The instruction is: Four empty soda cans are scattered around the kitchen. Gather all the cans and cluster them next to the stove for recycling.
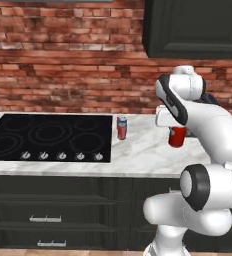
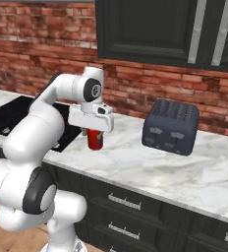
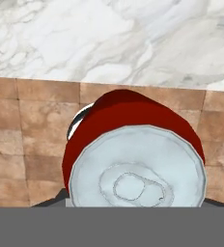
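A: Start with the big things. What lies along the brick wall?

B: A white marble table on black cabinets. The stove, flat black glass with a row of silver knobs at its front, is set into the table's left part in the left base view. In the right base view a dark toaster stands on the table, to the right of the arm and well apart from it.

A: And the arm?

B: The white arm bends forward with the hand pointing down over the floor, just short of the table's front edge.

A: What is the hand doing?

B: It is clamped on the red can. The can hangs upright below the hand, its body showing red under the white hand block. In the hand view the can's silver top sits right against the camera, with marble and terracotta floor behind it. The can's base does not touch the table.

A: Any other can?

B: Yes, a second soda can, red and blue with a silver top, stands upright on the table just beside the stove's right edge. The held can is to its right, apart from it.
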